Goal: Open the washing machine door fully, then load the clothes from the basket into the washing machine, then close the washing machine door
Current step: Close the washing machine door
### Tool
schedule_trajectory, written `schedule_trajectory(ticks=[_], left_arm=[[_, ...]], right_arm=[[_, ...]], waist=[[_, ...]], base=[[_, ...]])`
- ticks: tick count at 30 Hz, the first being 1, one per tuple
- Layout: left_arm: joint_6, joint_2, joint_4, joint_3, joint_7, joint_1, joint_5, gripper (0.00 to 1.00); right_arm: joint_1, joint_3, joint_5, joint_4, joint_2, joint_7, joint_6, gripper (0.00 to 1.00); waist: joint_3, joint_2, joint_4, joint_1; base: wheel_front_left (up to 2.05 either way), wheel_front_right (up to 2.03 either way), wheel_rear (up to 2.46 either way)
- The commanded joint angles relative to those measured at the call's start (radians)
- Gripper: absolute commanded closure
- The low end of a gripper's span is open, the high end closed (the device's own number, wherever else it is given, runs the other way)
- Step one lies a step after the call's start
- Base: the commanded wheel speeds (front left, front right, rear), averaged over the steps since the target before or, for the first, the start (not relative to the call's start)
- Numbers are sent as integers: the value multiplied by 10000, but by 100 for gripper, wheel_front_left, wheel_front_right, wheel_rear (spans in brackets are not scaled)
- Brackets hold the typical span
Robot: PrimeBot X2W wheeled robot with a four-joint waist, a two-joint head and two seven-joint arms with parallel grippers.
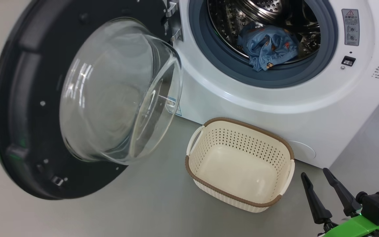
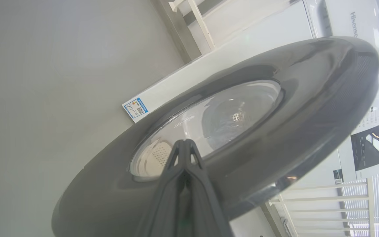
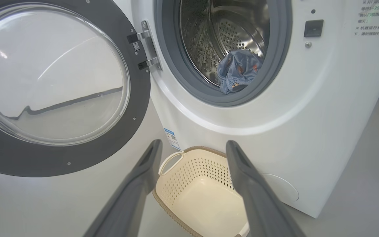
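The right end effector [image 3: 193, 143] hangs spread and empty before the basket [image 3: 196, 174], while the left end effector [image 2: 184, 144], clenched, faces the washing machine door [image 2: 308, 108].

Clothes [image 1: 268, 46] inside washing machine [image 1: 258, 102]. Basket [image 1: 235, 138] on floor [image 1: 143, 204], just before washing machine. Washing machine door [image 1: 15, 98] open, left of basket.

head view down onto washing machine [image 1: 275, 108], right wrist shares it, left wrist close behind door [image 2: 308, 115]
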Motion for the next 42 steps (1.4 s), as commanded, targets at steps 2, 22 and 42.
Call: schedule_trajectory(ticks=[2, 22, 42], left_arm=[[-69, 343, -882, 156, 469, 115, -279, 100], [-69, -61, -3923, -443, 2144, 1157, -889, 100], [-69, -1001, -5042, -1234, 1723, 999, 21, 100]], right_arm=[[-33, 77, -105, -221, -151, -82, 46, 0], [196, -169, -136, -221, 220, -82, 46, 0], [169, -474, -243, -342, 440, -82, 46, 0]], waist=[[-63, 0, 33, 0], [-546, 0, -578, 0], [-520, 0, -2823, 0]], base=[[0, 0, 0], [0, 0, 0], [0, 0, 0]])
